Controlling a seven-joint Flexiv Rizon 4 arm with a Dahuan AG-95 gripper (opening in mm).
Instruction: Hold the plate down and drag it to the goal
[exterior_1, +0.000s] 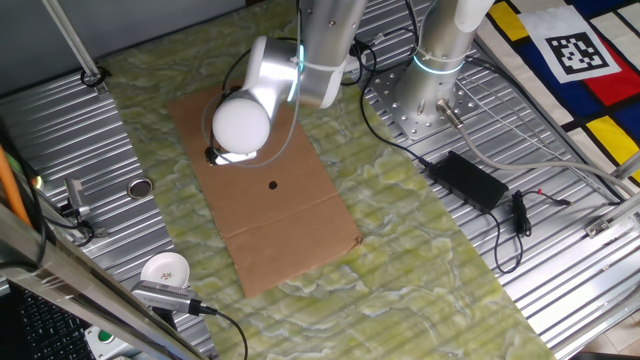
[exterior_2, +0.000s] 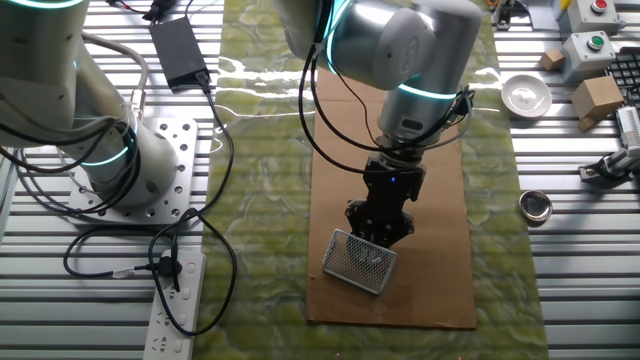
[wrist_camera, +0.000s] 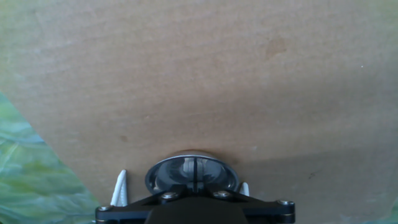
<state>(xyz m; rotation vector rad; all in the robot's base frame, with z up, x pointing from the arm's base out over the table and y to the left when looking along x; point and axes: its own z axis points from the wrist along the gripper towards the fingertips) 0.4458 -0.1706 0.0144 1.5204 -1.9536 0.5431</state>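
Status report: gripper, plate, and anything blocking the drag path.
Gripper down on plate, jaw state unclear. Plate on cardboard. Cardboard ahead looks bare.

The arm (exterior_2: 405, 45) was silver-grey with rounded joint housings, a white end cap (exterior_1: 241, 123) and thin glowing cyan rings at the joints. Black cables looped beside it. Its tool (exterior_2: 380, 225) was black, with a small blue light and silver screws along its lower edge.
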